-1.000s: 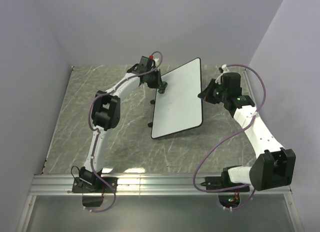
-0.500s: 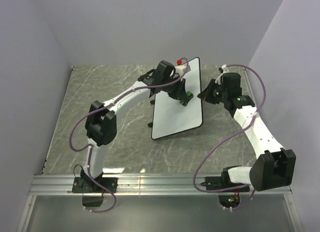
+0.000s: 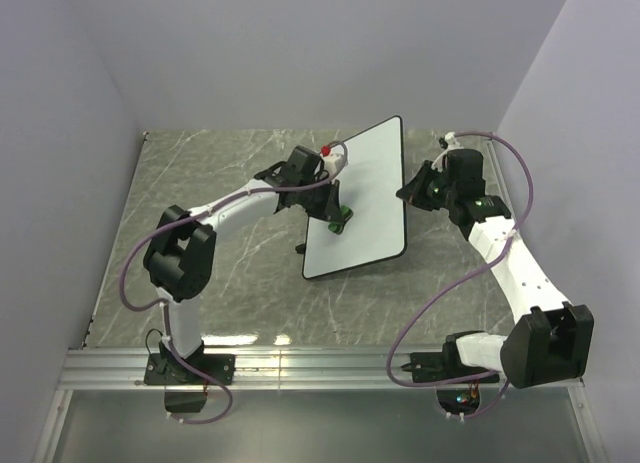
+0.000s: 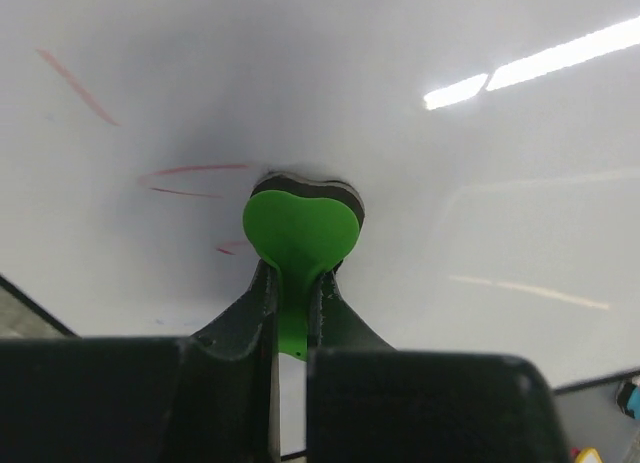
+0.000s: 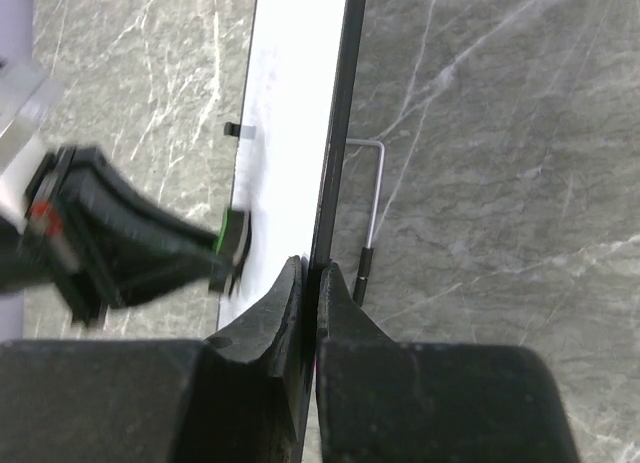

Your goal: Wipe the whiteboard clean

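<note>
The whiteboard (image 3: 365,188) stands tilted on the table (image 3: 230,273), propped on its small feet, between the two hands. The right hand (image 3: 408,193) is closed tight on the board's thin black right rim, apparently bracing it so it does not slide or tip under the rubbing. The left hand (image 3: 336,219) reaches over the board's left half, its fingers squeezed together on the green eraser (image 4: 300,231), with the dark pad turned toward the white face. The pad seems to be touching the board, though the wrist view is too close for me to be sure. A few faint red strokes (image 4: 195,170) lie on the board just beside the eraser, so I judge the wiping only partly done.
</note>
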Motion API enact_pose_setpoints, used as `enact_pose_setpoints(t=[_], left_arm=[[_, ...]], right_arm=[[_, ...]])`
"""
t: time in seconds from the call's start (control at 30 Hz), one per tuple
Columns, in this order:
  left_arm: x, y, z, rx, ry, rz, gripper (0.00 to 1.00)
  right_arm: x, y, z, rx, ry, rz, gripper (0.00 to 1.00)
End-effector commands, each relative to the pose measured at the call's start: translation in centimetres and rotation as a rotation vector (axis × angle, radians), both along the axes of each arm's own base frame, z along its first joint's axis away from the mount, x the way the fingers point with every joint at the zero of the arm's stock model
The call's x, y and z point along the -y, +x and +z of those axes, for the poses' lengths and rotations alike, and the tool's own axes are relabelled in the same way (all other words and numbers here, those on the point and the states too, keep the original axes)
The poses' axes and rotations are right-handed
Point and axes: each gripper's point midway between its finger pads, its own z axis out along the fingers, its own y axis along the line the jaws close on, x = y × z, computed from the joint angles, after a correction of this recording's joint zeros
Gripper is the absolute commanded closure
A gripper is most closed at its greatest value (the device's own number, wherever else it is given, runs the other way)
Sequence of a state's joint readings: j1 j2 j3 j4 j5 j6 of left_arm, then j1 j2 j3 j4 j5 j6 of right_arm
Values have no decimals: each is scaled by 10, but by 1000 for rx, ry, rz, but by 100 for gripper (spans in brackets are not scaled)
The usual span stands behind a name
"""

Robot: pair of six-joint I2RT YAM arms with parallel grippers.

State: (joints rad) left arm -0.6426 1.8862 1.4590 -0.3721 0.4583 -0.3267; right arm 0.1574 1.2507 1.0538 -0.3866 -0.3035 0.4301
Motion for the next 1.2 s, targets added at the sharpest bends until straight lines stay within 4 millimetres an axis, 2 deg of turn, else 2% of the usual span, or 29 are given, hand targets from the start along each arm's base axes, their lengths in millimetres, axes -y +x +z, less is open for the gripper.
enact_pose_setpoints(t=[0.0, 0.03, 0.23, 0.27, 0.3, 0.33, 0.43, 0.5, 0.57, 0.6, 0.63, 0.67, 0.7, 0.73, 0.8, 0.87, 0.9, 0.97, 1.0, 1.03, 1.07, 1.1, 1.17], left_arm=[[-14, 28, -44, -15, 105, 59, 100], [-8, 43, -48, -3, 111, 60, 100], [-14, 112, -72, 19, 113, 121, 100], [-14, 119, -73, 13, 97, 137, 100], [-14, 135, -62, 39, 75, 151, 100], [-15, 137, -73, 19, 86, 153, 100], [-6, 148, -64, 35, 64, 134, 100], [2, 141, -55, 33, 40, 106, 100], [8, 132, -35, 62, 23, 82, 100], [13, 117, -38, 48, 33, 61, 100], [15, 108, -21, 66, 19, 45, 100], [17, 99, -16, 66, 13, 32, 100], [20, 81, -25, 43, 26, 8, 100], [21, 72, -9, 61, 6, 1, 100], [29, 50, -4, 47, -16, -42, 100], [40, 39, 16, 69, -59, -76, 100], [45, 43, 29, 96, -75, -76, 100], [53, 49, 37, 107, -93, -77, 100], [61, 59, 58, 149, -125, -78, 100], [64, 66, 44, 127, -100, -68, 100], [68, 74, 44, 134, -95, -59, 100], [77, 93, 47, 164, -97, -38, 100], [74, 114, 37, 165, -33, 43, 100]], right_arm=[[-32, -48, -22, -105, 18, 239, 100], [-33, -49, -22, -105, 20, 244, 100], [-35, -54, -18, -106, 21, 266, 100], [-35, -56, -20, -114, 23, 269, 100], [-35, -58, -21, -117, 23, 268, 100], [-35, -59, -20, -115, 22, 269, 100], [-34, -63, -24, -124, 14, 272, 100], [-34, -65, -25, -128, 12, 274, 100], [-32, -65, -24, -127, 7, 269, 100], [-32, -64, -25, -128, 5, 267, 100], [-32, -63, -25, -126, 2, 265, 100], [-32, -63, -23, -122, 1, 263, 100], [-32, -62, -23, -121, 1, 266, 100], [-33, -62, -23, -121, 3, 268, 100], [-33, -62, -25, -124, 5, 272, 100], [-33, -63, -26, -124, 8, 274, 100], [-34, -64, -29, -130, 9, 277, 100], [-35, -66, -32, -141, 14, 281, 100], [-35, -66, -33, -142, 16, 282, 100], [-36, -66, -33, -143, 18, 284, 100], [-36, -67, -34, -147, 19, 289, 100], [-37, -66, -33, -145, 16, 292, 100], [-38, -67, -32, -143, 12, 298, 100]])
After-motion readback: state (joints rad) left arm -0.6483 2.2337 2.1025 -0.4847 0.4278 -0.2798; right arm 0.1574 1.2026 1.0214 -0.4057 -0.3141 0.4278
